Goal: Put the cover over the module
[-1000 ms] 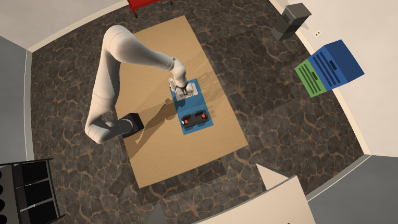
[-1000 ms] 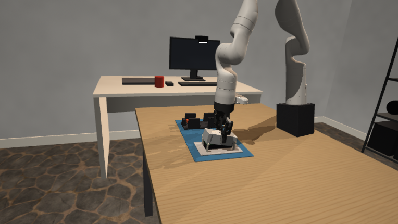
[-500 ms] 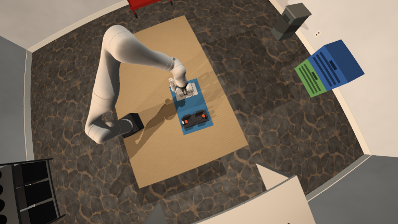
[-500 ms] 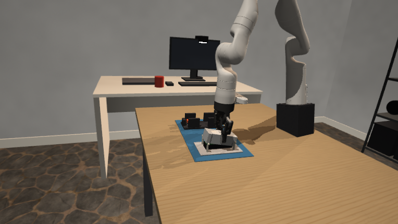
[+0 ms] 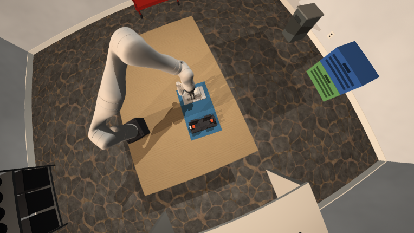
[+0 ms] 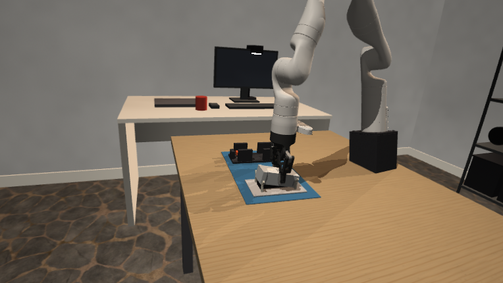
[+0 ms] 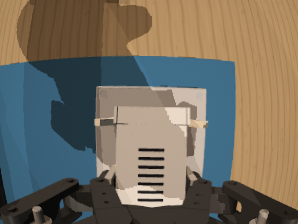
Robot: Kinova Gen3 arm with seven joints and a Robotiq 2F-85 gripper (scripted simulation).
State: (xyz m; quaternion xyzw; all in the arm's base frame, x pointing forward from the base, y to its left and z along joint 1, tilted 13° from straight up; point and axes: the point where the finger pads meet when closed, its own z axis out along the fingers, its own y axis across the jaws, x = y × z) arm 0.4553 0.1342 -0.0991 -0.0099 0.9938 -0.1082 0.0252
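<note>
The cover (image 5: 194, 92) is a light grey box with vent slots on top. My gripper (image 5: 191, 93) is shut on it from above. The cover hangs slightly tilted just above a light grey plate (image 6: 281, 189) at one end of the blue mat (image 5: 199, 111). In the side view the gripper (image 6: 283, 168) grips the cover (image 6: 276, 176) near its right side. In the wrist view the cover (image 7: 149, 163) fills the space between the fingers, over the plate (image 7: 196, 106). A black fixture with orange parts (image 5: 202, 123) stands at the mat's other end. Whatever lies under the cover is hidden.
The arm's black base block (image 6: 372, 150) stands on the table beside the mat. A desk with a monitor (image 6: 245, 72) stands behind the table. A black shelf (image 6: 487, 140) is at the right.
</note>
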